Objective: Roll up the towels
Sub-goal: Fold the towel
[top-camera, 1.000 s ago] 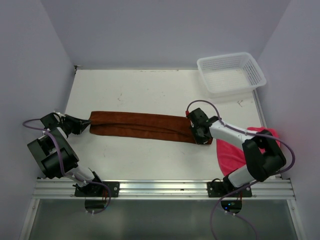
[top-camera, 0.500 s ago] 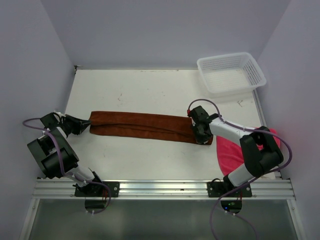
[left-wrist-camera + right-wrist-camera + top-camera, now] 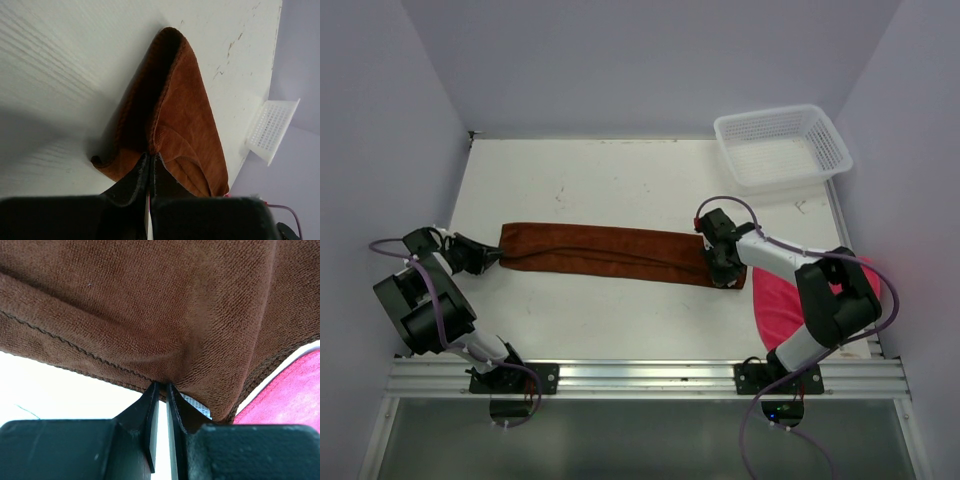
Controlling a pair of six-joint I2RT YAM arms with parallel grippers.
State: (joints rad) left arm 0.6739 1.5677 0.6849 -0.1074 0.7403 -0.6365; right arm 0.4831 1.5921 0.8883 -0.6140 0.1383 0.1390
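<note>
Left gripper (image 3: 490,257) back; two towels (image 3: 600,252)

The rust-brown towel (image 3: 610,255) shows ribbed terry. At its right end lies a bright pink towel (image 3: 772,300). Beyond it, a white mesh basket (image 3: 780,145) stands on the off-white, dark-flecked worktop (image 3: 620,180).

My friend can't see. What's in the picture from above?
A long brown towel lies stretched across a white table, the left gripper pinching one end and the right gripper the other. A pink towel lies at the right edge, and a white basket sits in the far right corner.
</note>
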